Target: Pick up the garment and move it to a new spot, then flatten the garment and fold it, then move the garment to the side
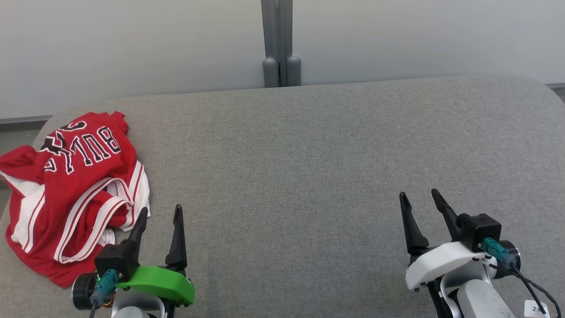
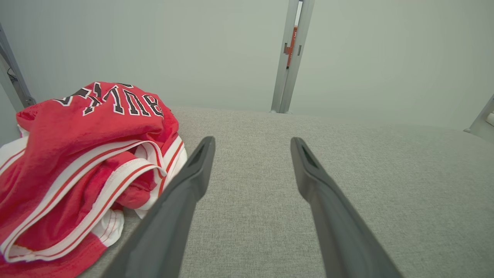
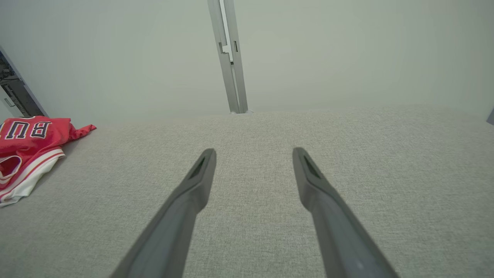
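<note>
Item: garment (image 1: 75,190), a red jersey with white-and-red striped trim and black-and-white lettering, crumpled in a loose heap at the left edge of the desk (image 1: 309,154), between the far-left corner and the near edge. Part of the cloth appears to be draped over that edge. Nothing is held, and the pick-up is judged not yet begun. Adjacent: left gripper (image 1: 161,208), jaws spread wide and empty, one finger just beside the striped hem; whether it touches cannot be told. Well apart, toward the near-right corner: right gripper (image 1: 418,193), jaws likewise spread wide and empty, above bare grey cloth. Behind the desk: pale wall panels joined by a grey post (image 1: 278,44). Hazards noted: several layers are bunched together, so a pinch taken on the heap may gather more than one ply, and the jersey would then be lifted as a lump and resist flattening. A pinch taken only on the slick-looking trim may be lost mid-carry. The overhanging portion may drag the whole piece off the left edge if the heap is nudged rather than grasped. The desk's fabric cover may be snagged by fingertips driven too low. With the right gripper far off, a one-sided lift is likely to leave the free side trailing and twisted.
</note>
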### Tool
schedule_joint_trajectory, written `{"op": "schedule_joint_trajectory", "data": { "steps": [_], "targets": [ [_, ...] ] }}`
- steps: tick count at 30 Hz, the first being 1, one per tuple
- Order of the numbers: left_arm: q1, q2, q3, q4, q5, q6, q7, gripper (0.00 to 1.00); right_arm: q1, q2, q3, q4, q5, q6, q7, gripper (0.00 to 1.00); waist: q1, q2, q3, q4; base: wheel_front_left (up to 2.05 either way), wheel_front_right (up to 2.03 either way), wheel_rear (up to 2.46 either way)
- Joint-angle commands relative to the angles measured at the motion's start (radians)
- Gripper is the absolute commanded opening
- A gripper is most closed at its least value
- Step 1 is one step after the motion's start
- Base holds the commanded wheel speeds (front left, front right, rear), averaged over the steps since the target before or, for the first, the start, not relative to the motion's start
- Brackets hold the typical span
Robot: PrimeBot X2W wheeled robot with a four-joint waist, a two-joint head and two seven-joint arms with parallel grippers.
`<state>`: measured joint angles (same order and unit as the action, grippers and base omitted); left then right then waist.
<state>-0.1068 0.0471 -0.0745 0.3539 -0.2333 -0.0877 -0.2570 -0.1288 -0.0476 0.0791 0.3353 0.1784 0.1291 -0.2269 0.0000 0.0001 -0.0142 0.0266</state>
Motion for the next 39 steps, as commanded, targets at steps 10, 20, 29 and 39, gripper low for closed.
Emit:
{"op": "schedule_joint_trajectory", "data": {
  "steps": [10, 20, 29, 39],
  "targets": [
    [-0.012, 0.006, 0.005, 0.007, -0.024, 0.013, -0.009, 1.00, -0.009, -0.005, 0.000, -0.001, -0.020, 0.003, -0.013, 1.00, 0.0000, -0.0001, 0.004, 0.003, 0.00, 0.00, 0.00],
    [-0.015, 0.006, 0.005, 0.007, -0.033, 0.014, -0.008, 1.00, -0.010, -0.005, 0.002, -0.002, -0.014, 0.002, -0.014, 1.00, 0.0000, -0.0001, 0.009, 0.004, 0.00, 0.00, 0.00],
    [-0.020, 0.006, 0.000, 0.005, -0.041, 0.020, -0.008, 1.00, -0.019, -0.004, 0.002, -0.007, -0.023, 0.002, -0.011, 1.00, 0.0000, -0.0001, 0.011, 0.028, 0.00, 0.00, 0.00],
    [-0.005, 0.007, 0.015, 0.016, -0.021, 0.022, -0.008, 1.00, -0.006, -0.004, -0.001, -0.005, -0.025, 0.002, -0.015, 1.00, 0.0000, -0.0001, 0.001, 0.167, 0.00, 0.00, 0.00]
  ]
}}
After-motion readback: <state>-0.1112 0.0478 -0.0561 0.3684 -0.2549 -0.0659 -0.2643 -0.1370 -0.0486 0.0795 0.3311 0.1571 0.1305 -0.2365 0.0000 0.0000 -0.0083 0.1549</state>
